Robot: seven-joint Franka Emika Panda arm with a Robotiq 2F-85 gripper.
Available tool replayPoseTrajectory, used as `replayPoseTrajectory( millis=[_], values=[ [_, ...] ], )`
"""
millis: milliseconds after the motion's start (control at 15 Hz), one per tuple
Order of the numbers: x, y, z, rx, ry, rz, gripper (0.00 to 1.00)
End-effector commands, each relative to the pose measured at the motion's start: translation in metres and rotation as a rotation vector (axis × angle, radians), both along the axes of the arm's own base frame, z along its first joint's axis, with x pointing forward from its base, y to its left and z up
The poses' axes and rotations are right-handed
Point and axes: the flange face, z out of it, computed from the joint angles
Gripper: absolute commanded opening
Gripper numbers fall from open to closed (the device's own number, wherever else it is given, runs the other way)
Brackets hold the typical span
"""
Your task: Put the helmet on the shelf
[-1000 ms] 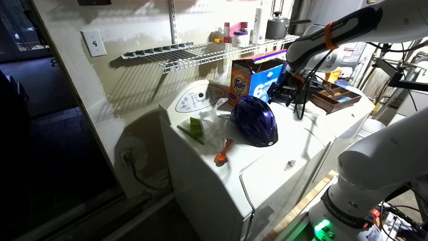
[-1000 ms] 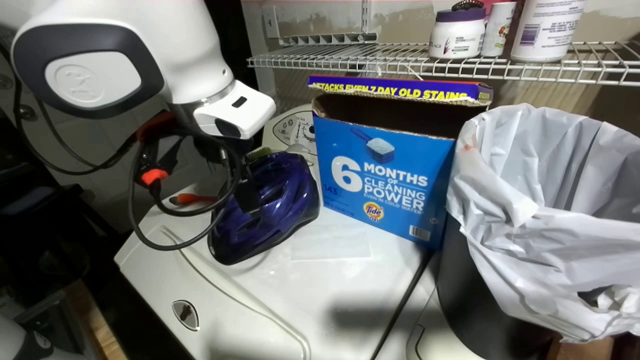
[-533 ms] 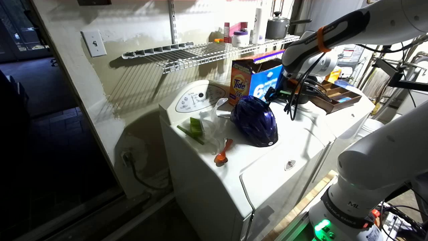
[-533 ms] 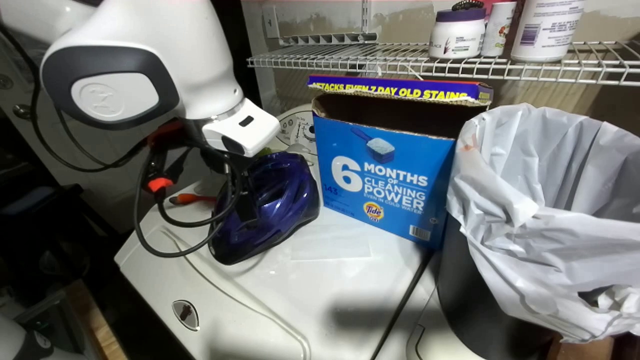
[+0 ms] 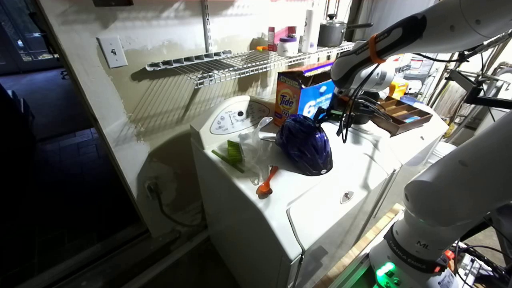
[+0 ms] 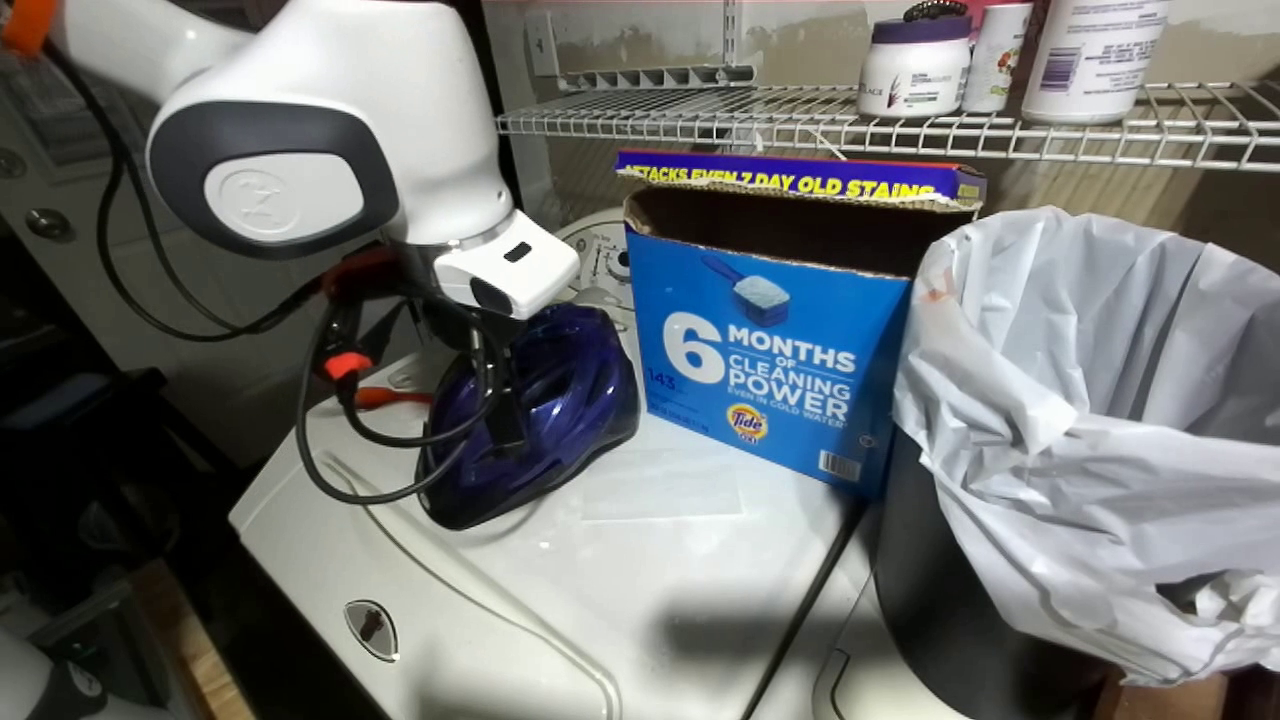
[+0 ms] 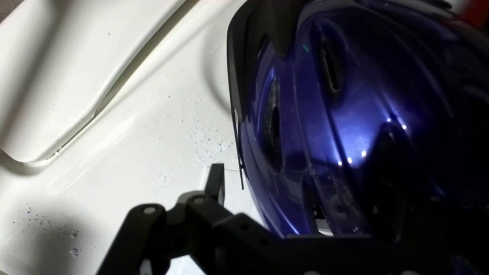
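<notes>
- While the helmet (image 5: 305, 146) sits unmoved on the white surface (image 5: 354, 162), the hand (image 5: 329, 122) has shifted left toward it in an exterior view.
- State of hand: fingers (image 7: 215, 181) apart, helmet ungripped; contact cannot be told.
- Location of shelf (image 5: 248, 64): far, above; helmet not yet there.
- Meaning, by judgement: approach nearly complete; closing likely next.

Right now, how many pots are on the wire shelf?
1: the lidded pot, on the shelf beside the tall white bottle, seen in an exterior view. Others could be hidden behind the arm.
</notes>
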Motion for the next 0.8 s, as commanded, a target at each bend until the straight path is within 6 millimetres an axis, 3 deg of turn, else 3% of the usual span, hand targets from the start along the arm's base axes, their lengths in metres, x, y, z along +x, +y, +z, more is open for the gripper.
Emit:
replayPoseTrajectory(
  millis=[0, 200, 267, 400, 733],
  values=[
    [0.0117, 0.0015, -0.0002, 0.055, 0.044, -0.031, 0.98],
    [0.0133, -0.0004, 0.0, 0.072, 0.073, -0.05, 0.84],
    [0.0137, -0.0009, 0.0, 0.074, 0.083, -0.056, 0.69],
    [0.015, -0.0027, -0.0002, 0.079, 0.096, -0.071, 0.5],
    [0.0167, -0.0039, -0.0003, 0.103, 0.106, -0.086, 0.17]
  ],
)
